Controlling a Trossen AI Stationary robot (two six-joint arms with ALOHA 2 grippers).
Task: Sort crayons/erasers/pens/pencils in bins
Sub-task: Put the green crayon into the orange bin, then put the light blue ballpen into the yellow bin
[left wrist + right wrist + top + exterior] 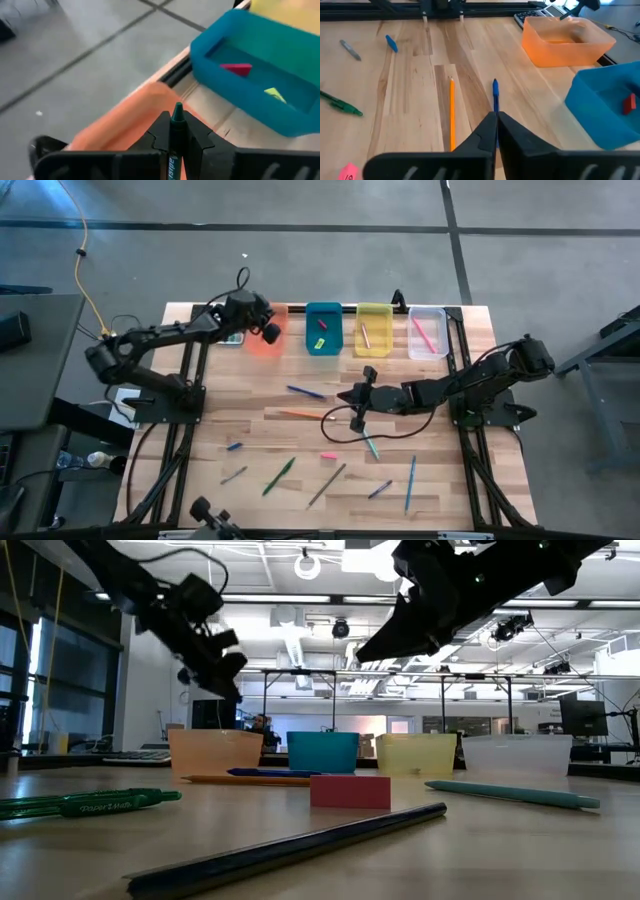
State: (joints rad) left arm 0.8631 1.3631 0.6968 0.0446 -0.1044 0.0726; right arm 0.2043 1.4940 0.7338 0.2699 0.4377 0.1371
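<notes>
Clamped upright between the closed fingers of the left gripper [176, 145] is a dark green crayon [176, 131], tip pointing out past the fingertips; the gripper hangs directly over the orange bin [265, 332], first in the row and just beside the teal bin [323, 328], so the drop looks close to straight down. Right gripper [357, 406] sits well short of the orange bin, mid-table, fingers shut with nothing visibly held. Its nearest targets, a blue pen [495, 92] and an orange pencil [452, 112], lie parallel just ahead, long axes along its reach.
</notes>
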